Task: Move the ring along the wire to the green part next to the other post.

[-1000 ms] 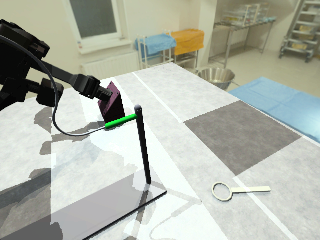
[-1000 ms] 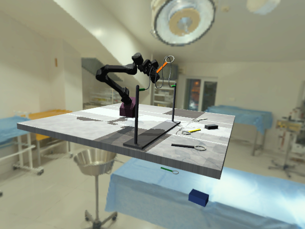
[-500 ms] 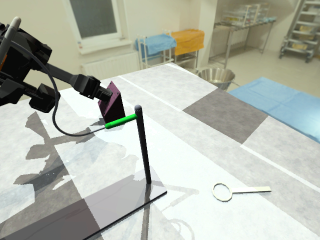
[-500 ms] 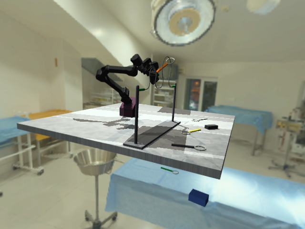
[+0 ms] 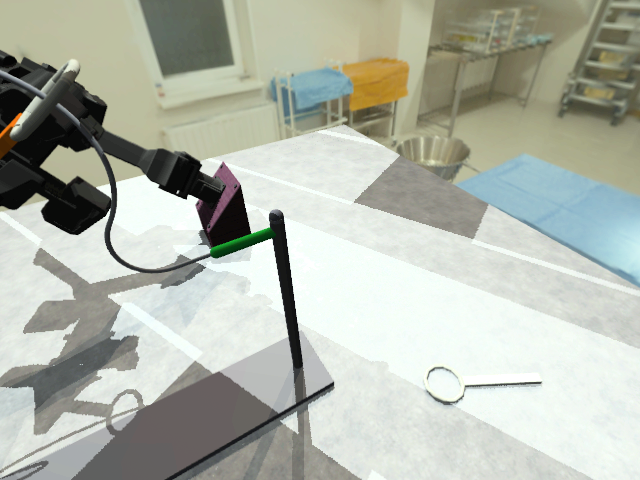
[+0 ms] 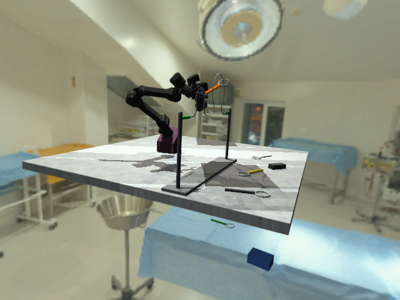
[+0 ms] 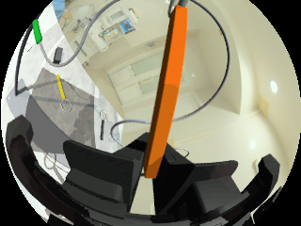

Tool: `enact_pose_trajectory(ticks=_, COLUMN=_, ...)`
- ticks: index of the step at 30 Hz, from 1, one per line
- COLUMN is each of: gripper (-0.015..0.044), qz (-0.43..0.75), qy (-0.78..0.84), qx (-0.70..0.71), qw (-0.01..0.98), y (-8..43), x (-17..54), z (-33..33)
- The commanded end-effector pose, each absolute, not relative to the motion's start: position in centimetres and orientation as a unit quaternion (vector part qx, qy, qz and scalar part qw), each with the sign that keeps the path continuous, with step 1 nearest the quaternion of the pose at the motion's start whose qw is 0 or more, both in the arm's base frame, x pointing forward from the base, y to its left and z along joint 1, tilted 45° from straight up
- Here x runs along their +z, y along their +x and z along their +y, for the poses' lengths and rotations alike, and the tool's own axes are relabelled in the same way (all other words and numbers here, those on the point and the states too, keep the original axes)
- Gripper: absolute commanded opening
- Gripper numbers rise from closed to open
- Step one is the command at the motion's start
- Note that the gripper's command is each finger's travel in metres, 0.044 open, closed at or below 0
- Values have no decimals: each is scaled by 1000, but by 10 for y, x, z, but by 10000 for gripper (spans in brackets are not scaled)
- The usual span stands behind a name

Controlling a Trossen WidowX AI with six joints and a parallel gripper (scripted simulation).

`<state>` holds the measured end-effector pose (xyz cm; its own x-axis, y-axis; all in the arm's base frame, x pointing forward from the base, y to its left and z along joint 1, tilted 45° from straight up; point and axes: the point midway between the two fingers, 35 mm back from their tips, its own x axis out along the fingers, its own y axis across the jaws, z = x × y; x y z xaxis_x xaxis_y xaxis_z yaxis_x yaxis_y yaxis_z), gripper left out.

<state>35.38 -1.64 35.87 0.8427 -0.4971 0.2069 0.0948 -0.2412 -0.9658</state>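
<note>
My gripper [image 6: 204, 93] [image 7: 150, 137] is shut on the orange handle [image 5: 10, 135] [image 6: 212, 89] [image 7: 169, 89], near its lower end. The ring [image 5: 72, 65] [image 6: 229, 81] is high up, around the grey wire [image 5: 149, 271] [image 6: 208, 114] [image 7: 228, 52] on the hump nearer the far post [image 6: 228, 139] [image 5: 287, 289]. The ring is mostly cut off in the wrist view; I cannot tell whether it touches the wire. That post's green part [image 5: 242, 242] [image 6: 227, 112] is below the ring. The other green part [image 6: 186, 117] is at the near post [image 6: 179, 148].
A loose ring tool with a pale handle [image 5: 501, 380] [image 6: 266, 156], one with a yellow handle [image 6: 255, 171] [image 7: 60, 87], one with a black handle [image 6: 239, 190] and a black block [image 6: 277, 166] lie on the table. Both posts stand on a dark base strip [image 6: 206, 175].
</note>
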Motion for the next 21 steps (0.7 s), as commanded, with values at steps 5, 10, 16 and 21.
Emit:
enact_pose_trajectory(ticks=5, gripper=-150, qz=123, qy=-777, qx=-248, qw=565, y=354, x=362, z=-15)
enact_pose_trajectory(ticks=10, gripper=-150, qz=117, qy=-795, qx=-250, qw=540, y=354, x=365, z=-14)
enact_pose_trajectory(ticks=16, gripper=-150, qz=109, qy=-815, qx=-252, qw=510, y=354, x=368, z=-13)
enact_pose_trajectory(ticks=21, gripper=-150, qz=102, qy=-831, qx=-254, qw=484, y=354, x=370, z=-12)
